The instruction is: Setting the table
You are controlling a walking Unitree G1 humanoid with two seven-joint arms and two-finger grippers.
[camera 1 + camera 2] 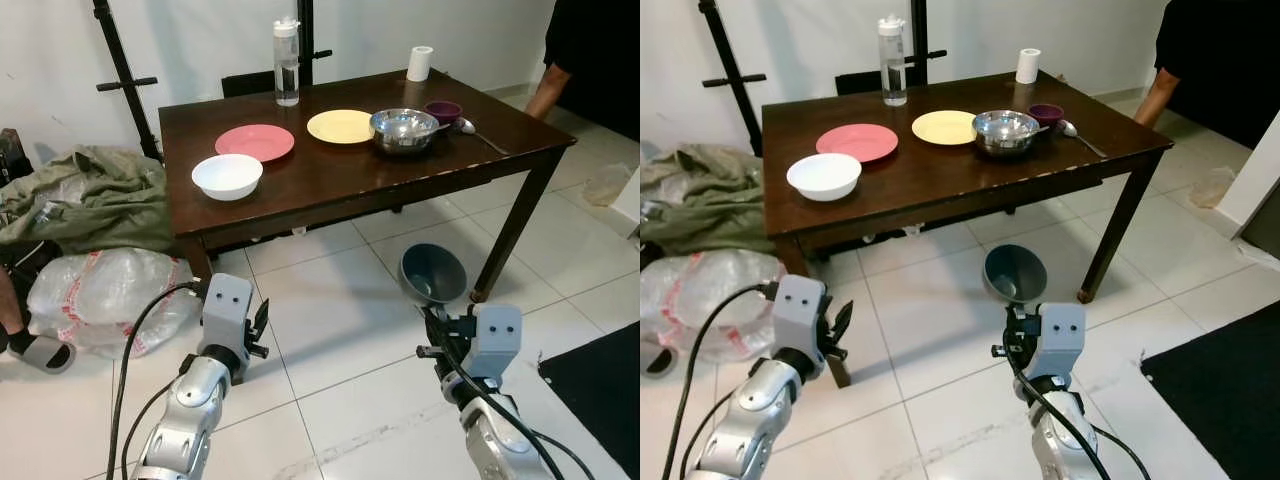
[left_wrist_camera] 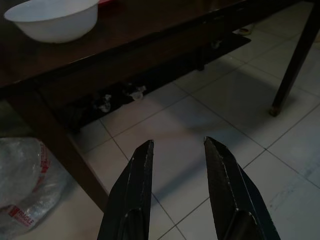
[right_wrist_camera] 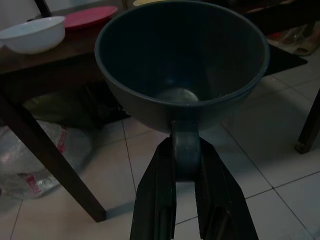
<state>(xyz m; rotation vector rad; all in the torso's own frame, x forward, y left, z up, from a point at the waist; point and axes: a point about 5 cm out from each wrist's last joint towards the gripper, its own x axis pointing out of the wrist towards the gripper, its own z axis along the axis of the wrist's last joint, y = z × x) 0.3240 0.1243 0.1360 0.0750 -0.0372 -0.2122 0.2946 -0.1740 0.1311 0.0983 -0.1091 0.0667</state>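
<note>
My right gripper [image 1: 432, 305] is shut on the handle of a dark grey-blue bowl [image 1: 432, 272], held above the floor in front of the dark wooden table [image 1: 330, 180]; the wrist view shows the bowl [image 3: 181, 70] upright between the fingers [image 3: 157, 200]. My left gripper [image 2: 175, 150] is open and holds nothing, low near the table's front left leg. On the table stand a white bowl [image 1: 227, 176], a pink plate [image 1: 255, 142], a yellow plate [image 1: 340, 126], a steel bowl [image 1: 404, 129], a small purple bowl [image 1: 442, 110] and a spoon [image 1: 470, 129].
A water bottle [image 1: 286, 62] and a white paper roll [image 1: 420, 63] stand at the table's back edge. A clear plastic bag [image 1: 105, 295] and an olive cloth heap [image 1: 85, 195] lie on the floor at left. A person [image 1: 590, 50] stands at the far right. A dark mat [image 1: 600, 390] lies right.
</note>
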